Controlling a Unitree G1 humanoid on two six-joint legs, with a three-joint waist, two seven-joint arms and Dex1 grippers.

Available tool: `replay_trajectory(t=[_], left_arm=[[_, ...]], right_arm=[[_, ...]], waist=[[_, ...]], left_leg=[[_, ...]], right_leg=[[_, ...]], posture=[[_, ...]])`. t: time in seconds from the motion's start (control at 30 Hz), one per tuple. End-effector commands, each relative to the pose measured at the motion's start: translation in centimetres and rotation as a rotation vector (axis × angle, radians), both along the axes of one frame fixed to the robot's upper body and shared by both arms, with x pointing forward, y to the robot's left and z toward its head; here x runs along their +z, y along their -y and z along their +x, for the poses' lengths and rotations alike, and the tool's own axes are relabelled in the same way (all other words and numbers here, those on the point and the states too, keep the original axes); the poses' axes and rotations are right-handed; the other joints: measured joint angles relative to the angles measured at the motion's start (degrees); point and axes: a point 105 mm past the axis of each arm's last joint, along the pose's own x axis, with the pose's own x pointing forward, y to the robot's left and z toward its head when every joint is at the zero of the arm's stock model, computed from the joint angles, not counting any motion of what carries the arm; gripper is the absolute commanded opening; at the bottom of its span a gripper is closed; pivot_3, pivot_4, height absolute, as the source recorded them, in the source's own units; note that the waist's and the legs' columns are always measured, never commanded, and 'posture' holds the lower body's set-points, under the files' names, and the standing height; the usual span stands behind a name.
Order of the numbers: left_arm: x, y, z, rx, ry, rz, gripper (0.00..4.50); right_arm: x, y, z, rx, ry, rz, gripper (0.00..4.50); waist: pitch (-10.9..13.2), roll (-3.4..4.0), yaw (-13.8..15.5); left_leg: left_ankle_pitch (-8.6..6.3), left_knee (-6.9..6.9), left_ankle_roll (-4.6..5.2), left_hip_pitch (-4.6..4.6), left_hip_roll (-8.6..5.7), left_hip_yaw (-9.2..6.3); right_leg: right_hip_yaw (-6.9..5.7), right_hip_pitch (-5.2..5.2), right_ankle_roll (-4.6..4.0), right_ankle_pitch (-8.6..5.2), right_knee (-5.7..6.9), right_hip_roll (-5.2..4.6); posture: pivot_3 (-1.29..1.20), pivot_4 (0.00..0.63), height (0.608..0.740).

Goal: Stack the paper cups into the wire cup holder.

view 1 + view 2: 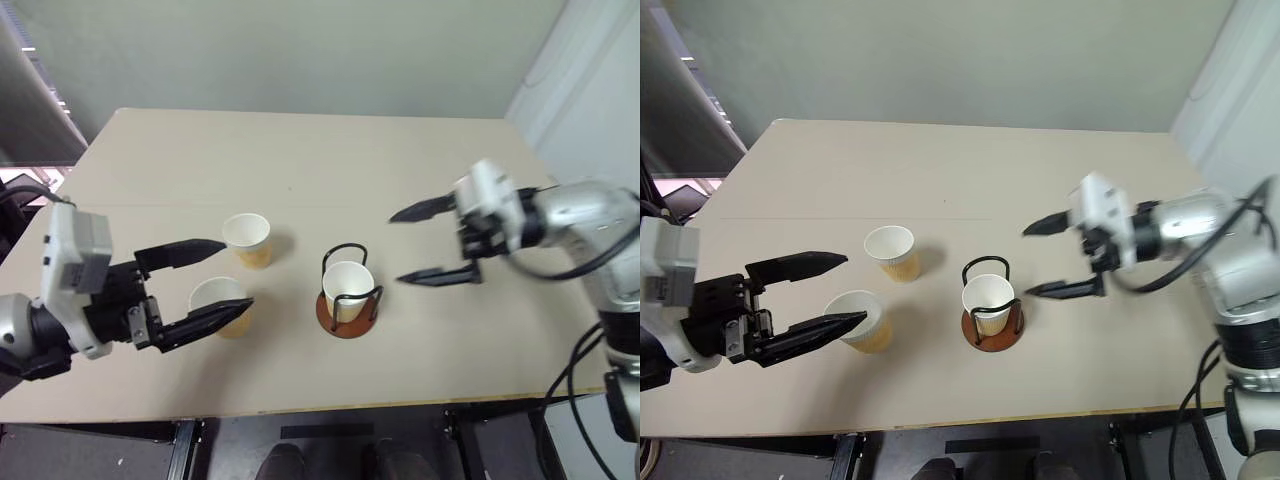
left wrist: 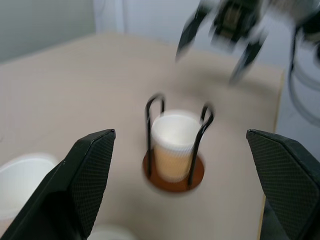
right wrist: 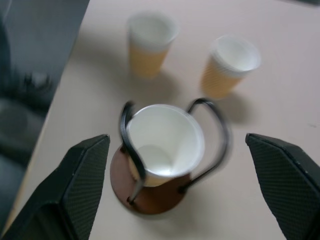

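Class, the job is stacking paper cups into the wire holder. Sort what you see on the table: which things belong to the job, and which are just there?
Belong to the job:
- cup in the holder
- wire cup holder
- near loose cup
- far loose cup
- left gripper, open
- right gripper, open

Just there:
- table, which only carries them

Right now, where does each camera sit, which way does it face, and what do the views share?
Head pair: high, looking down at the table; both arms show.
Left wrist: between its open pincer, facing the cup holder and the right pincer.
Right wrist: above the same holder, between its own open fingers.
Shared: the cup in the holder.
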Motion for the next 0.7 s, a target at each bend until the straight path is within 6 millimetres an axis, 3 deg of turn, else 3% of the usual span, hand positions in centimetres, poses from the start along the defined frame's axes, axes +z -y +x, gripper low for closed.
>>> replay_trajectory(t=[0.03,0.2,0.43,0.7], left_arm=[[-1.2,-1.7,0.8,0.067,-0.024,0.138,4.50],[-4.8,-3.1,1.4,0.070,-0.139,0.341,4.50],[-7.4,-4.0,2.9,0.044,-0.178,0.504,4.50],[-8.3,-3.6,3.8,-0.004,-0.190,0.531,4.50]], right_arm=[[5.1,3.0,-3.4,0.096,-0.035,0.256,4.49],[5.1,5.8,-5.4,0.056,-0.093,0.367,4.49],[4.7,5.2,-6.8,0.017,-0.071,0.372,4.49],[4.6,5.3,-7.5,-0.022,-0.079,0.387,4.49]], waist=[[0.00,0.01,0.14],[-0.04,-0.07,0.38],[-0.01,-0.01,0.13],[-0.02,-0.05,0.02]], left_leg=[[0.01,-0.04,-0.02,-0.01,0.01,0.00],[0.03,-0.06,-0.05,0.05,0.02,-0.01],[-0.02,0.00,0.02,0.28,-0.04,0.06],[-0.16,0.01,0.03,0.31,-0.12,0.09]], right_leg=[[0.00,0.00,-0.03,-0.02,-0.04,0.02],[0.01,0.08,-0.11,-0.06,-0.11,0.09],[0.04,0.08,-0.30,-0.17,0.34,0.07],[-0.05,-0.02,-0.49,-0.28,0.54,0.05]], posture=[[0.00,0.150,0.740],[0.00,0.150,0.740],[0.00,0.150,0.740],[0.00,0.150,0.740]])
